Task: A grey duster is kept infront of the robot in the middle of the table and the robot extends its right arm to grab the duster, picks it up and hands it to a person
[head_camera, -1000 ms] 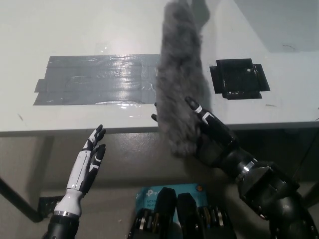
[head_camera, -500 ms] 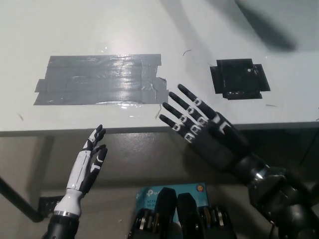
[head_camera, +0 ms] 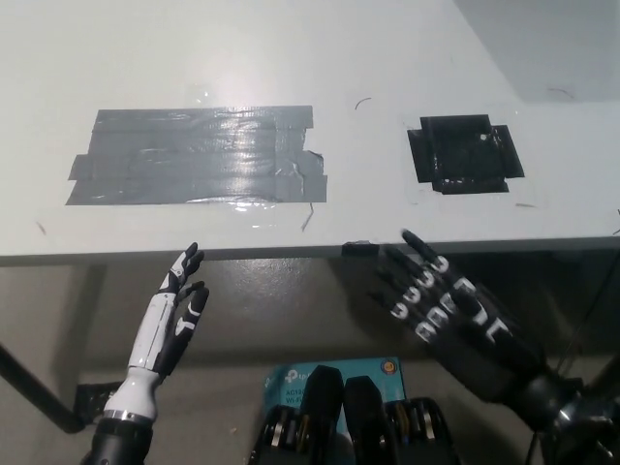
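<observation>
Right hand at 5 o'clock below the desk edge: fingers spread, empty. Left hand (7 o'clock) idle, likewise. Duster not visible; neither hand holds it.

The white counter runs past the top, left and right edges. The black right hand's arm is cut off at the lower right corner, below the counter.

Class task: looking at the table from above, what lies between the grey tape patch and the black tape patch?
In the head view, only bare white tabletop lies between the rectangular grey tape patch and the square black tape patch, apart from a small dark curved mark.
</observation>
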